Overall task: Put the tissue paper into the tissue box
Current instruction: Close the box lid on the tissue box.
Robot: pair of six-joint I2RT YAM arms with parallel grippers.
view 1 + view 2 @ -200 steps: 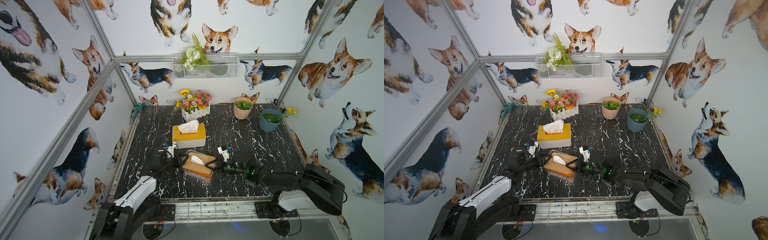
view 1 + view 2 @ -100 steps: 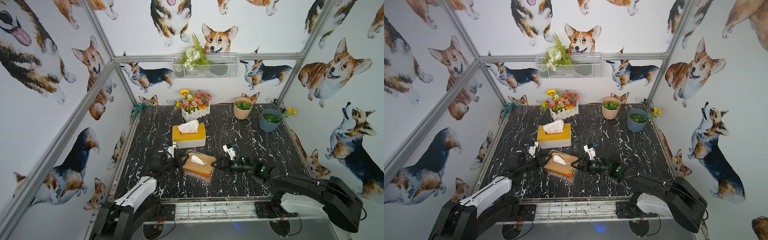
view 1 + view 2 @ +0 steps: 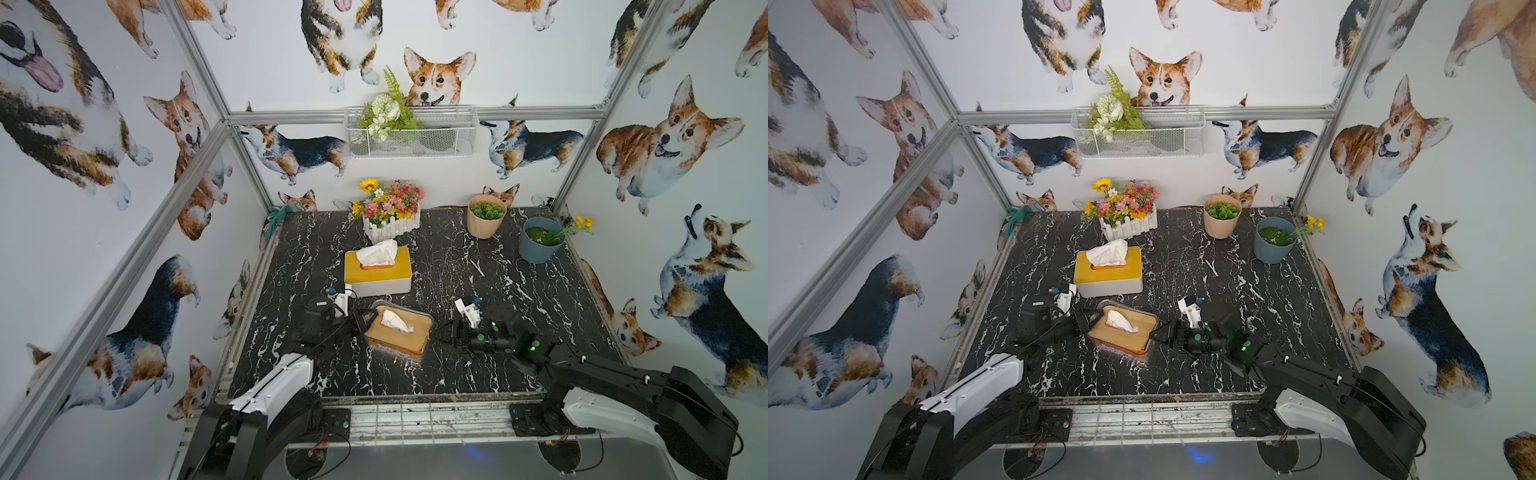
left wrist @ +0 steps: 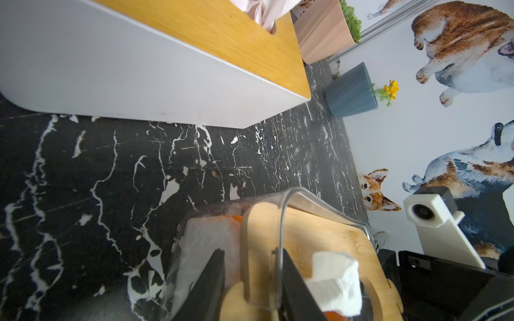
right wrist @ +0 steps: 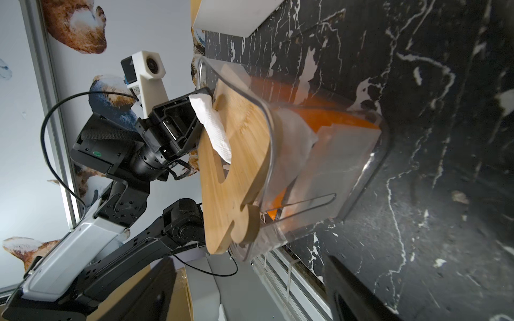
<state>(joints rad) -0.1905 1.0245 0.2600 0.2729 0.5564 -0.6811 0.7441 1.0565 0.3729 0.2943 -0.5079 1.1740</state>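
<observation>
The clear tissue box point(image 3: 419, 348) point(image 3: 1133, 347) with a wooden lid point(image 5: 233, 172) stands at the front middle of the black marble table in both top views. White tissue paper point(image 3: 395, 321) point(image 3: 1120, 321) point(image 5: 214, 125) pokes up through the lid's slot, and a folded stack shows inside. My left gripper point(image 3: 361, 320) point(image 4: 251, 264) is shut on the box's left end, with the clear wall and the lid's edge between its fingers. To the right, my right gripper point(image 3: 446, 334) point(image 5: 250, 275) stands open and clear of the box, holding nothing.
A white tissue box point(image 3: 377, 272) with a yellow top stands just behind the clear one. Along the back are a flower planter point(image 3: 390, 216), a pink pot point(image 3: 485, 216) and a blue pot point(image 3: 540, 241). A wire basket point(image 3: 411, 133) hangs on the back wall.
My right gripper has opened wide and drawn back to the right, away from the box's right end. The left gripper and the box have stayed put.
</observation>
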